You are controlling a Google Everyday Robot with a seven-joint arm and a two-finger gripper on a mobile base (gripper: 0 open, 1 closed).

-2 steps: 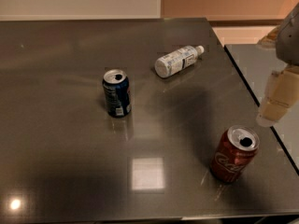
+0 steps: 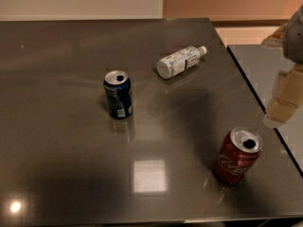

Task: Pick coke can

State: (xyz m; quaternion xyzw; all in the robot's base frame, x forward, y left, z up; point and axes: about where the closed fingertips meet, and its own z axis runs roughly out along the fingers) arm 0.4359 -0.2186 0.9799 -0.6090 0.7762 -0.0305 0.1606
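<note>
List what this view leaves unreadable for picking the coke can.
Camera view only:
- Gripper, at the right edge beyond the table: the arm above it is cut off by the frame.
- Coke can: far side hidden by its own body.
- Blue can and lying bottle: label text too small to read.

Two cans (image 2: 118,95) (image 2: 238,156), bottle (image 2: 179,62); gripper (image 2: 283,103) apparently right.

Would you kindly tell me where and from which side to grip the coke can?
Grip the coke can across its round side wall at mid-height, coming from the right, where the pincer hangs above the table edge. The can stands upright.
</note>
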